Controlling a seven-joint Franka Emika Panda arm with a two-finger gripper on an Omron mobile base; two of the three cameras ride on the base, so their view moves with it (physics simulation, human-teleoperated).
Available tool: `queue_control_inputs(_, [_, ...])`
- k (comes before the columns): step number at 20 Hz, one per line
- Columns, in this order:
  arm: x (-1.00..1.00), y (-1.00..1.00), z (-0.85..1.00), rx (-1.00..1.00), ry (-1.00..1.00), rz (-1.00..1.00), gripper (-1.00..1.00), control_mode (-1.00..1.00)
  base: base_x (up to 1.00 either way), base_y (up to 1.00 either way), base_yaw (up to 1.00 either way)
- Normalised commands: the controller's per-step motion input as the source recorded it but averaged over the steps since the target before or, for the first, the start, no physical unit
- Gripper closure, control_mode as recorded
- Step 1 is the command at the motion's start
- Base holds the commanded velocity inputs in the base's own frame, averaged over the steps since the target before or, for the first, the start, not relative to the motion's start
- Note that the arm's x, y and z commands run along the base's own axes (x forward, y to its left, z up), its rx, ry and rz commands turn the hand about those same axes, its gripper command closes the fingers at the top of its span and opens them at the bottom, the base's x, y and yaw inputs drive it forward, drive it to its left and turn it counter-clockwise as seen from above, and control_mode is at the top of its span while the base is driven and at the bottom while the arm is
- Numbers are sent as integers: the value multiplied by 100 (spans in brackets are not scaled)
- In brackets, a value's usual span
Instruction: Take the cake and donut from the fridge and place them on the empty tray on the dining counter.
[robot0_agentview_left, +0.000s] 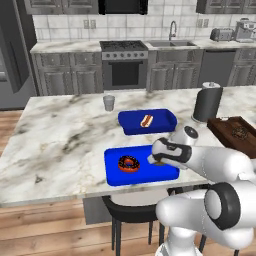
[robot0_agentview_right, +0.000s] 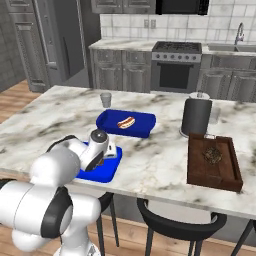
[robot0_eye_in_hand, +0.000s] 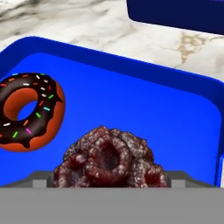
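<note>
From my station I see the fingers (robot0_agentview_left: 156, 161) spread wide and gripping the cake, poised low over the right part of the flat blue tray (robot0_agentview_left: 115, 177) on the marble table (robot0_agentview_left: 60, 140). In the hand view the cake (robot0_eye_in_hand: 109, 159), a lumpy dark-brown mound with a reddish top, is held between the fingers, low over the tray floor. The donut (robot0_agentview_left: 129, 163), chocolate-glazed with coloured sprinkles over an orange ring, lies flat on the left part of the same tray, apart from the cake. Just behind that tray stands a deeper blue tray (robot0_agentview_left: 165, 117) holding a hot dog (robot0_agentview_left: 146, 120). A grey cup (robot0_agentview_left: 109, 102) stands further back on the table, and to the right are a dark cylinder (robot0_agentview_left: 207, 104) and a brown wooden tray (robot0_agentview_right: 197, 170).
</note>
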Motion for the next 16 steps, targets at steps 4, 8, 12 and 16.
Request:
queue_control_inputs(4, [11,1,-28,0,0,0,100,-100,0,0,0])
queue_control_inputs(8, [9,1,-26,0,0,0,-100,-100,0,0,0])
queue_control_inputs(12, [5,0,-17,0,0,0,-100,-100,0,0,0])
queue_control_inputs(16, [0,0,-4,0,0,0,-100,-100,0,0,0])
